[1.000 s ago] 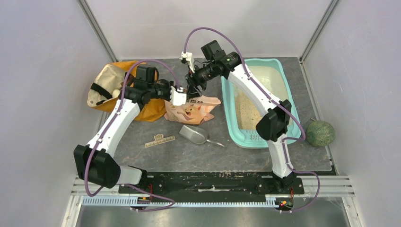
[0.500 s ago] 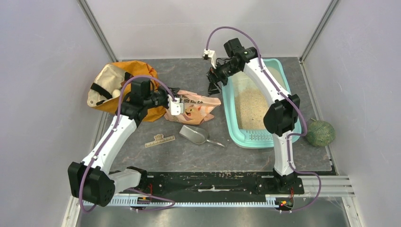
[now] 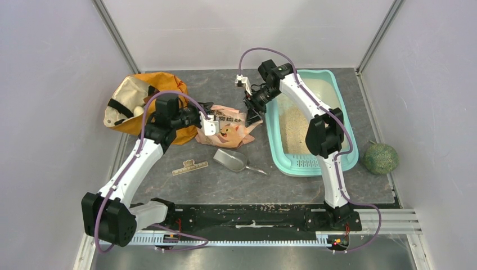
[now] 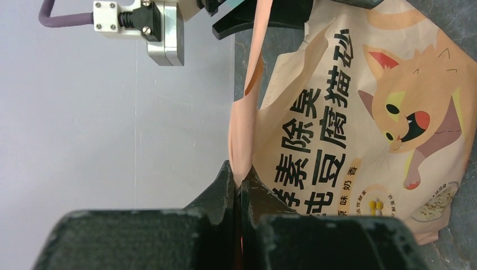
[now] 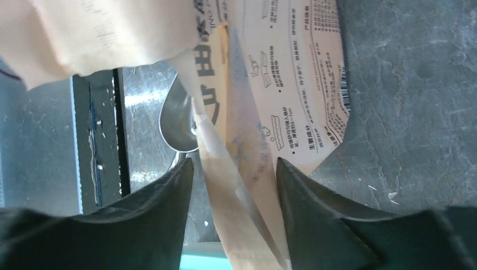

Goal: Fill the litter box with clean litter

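Note:
The teal litter box (image 3: 344, 121) lies at the right, with pale tan clean litter (image 3: 295, 126) spread inside. The peach-pink printed pouch (image 3: 229, 126) lies left of it. My left gripper (image 3: 209, 125) is shut on the pouch's left edge; the left wrist view shows the jaws (image 4: 241, 179) pinching a thin fold of the pouch (image 4: 349, 129). My right gripper (image 3: 251, 114) is open at the pouch's right corner, beside the box's left rim. In the right wrist view a flap of the pouch (image 5: 247, 169) hangs between its spread fingers (image 5: 174, 194).
An orange fabric bag (image 3: 135, 107) sits at the back left. A silver scoop (image 3: 230, 160) and a small wooden strip (image 3: 189, 167) lie in front of the pouch. A green ball (image 3: 381, 158) rests right of the box. Grey walls stand on three sides.
My right gripper swung right toward the box rim, then came back down to the pouch's right corner. My left gripper kept hold of the pouch, which has bunched up slightly.

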